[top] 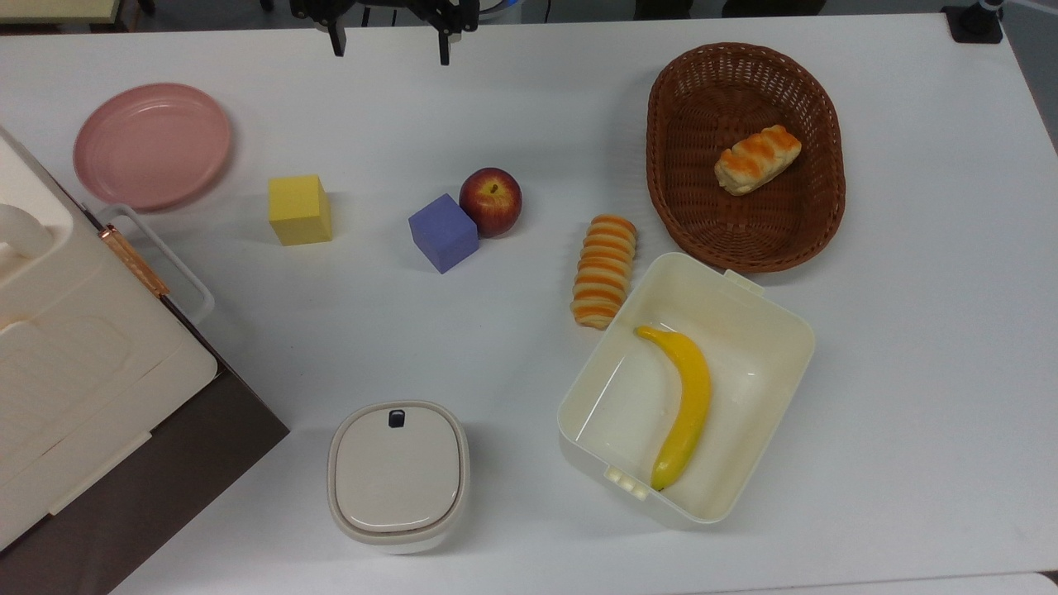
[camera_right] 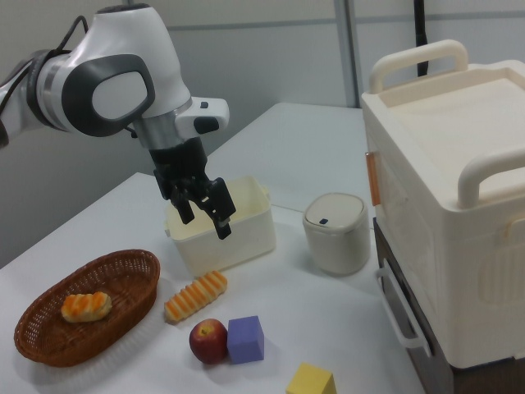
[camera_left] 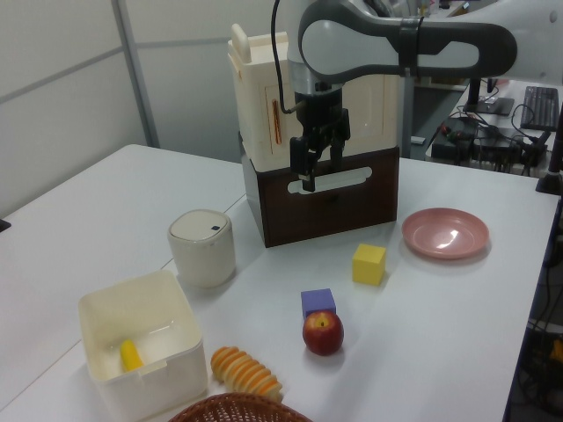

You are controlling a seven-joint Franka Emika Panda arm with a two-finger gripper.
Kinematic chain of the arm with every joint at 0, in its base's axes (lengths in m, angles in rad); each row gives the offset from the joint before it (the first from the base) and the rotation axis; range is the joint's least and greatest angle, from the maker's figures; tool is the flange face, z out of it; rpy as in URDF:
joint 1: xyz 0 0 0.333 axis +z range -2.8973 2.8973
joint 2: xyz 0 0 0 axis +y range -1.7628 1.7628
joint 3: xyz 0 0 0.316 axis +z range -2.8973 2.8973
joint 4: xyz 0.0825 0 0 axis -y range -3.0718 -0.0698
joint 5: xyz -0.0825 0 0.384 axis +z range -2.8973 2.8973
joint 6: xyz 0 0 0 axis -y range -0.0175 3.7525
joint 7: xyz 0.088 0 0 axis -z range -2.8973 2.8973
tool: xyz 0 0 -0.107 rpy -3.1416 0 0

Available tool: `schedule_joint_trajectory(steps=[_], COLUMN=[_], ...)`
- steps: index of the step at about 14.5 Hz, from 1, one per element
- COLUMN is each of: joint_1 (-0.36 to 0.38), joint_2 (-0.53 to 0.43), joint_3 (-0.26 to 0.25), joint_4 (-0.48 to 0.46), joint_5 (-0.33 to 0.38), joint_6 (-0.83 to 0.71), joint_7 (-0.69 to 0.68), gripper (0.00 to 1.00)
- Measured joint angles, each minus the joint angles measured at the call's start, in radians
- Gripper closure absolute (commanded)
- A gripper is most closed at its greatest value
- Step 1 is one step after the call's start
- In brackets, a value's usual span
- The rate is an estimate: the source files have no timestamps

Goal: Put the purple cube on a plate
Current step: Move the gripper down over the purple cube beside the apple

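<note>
White bench (top: 529,99) | purple cube (top: 443,232) mid-bench, touching apple (top: 490,201), well apart from empty plate (top: 152,145) | gripper (camera_left: 316,160) hovers high, fingers apart, nothing held | we judge: task not started, grasp + carry left

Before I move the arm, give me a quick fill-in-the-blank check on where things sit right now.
1. The purple cube touches the ____.
2. The pink plate holds ____.
3. The open claw grips ____.
4. In the top view, the yellow cube sits between the plate and the ____ cube.

Missing words: apple; nothing; nothing; purple
</note>
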Motion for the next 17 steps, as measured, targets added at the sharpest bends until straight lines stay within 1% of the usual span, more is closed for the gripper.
schedule_joint_trajectory(steps=[9, 13, 17], joint_1=[0.0, -0.024, -0.024], joint_2=[0.021, 0.047, 0.089], joint_3=[-0.002, -0.009, -0.004], joint_4=[0.0, 0.0, -0.004], joint_5=[-0.001, -0.001, 0.0], joint_6=[0.0, 0.001, 0.026], joint_7=[-0.001, -0.045, -0.056], gripper=[0.0, 0.0, 0.0])
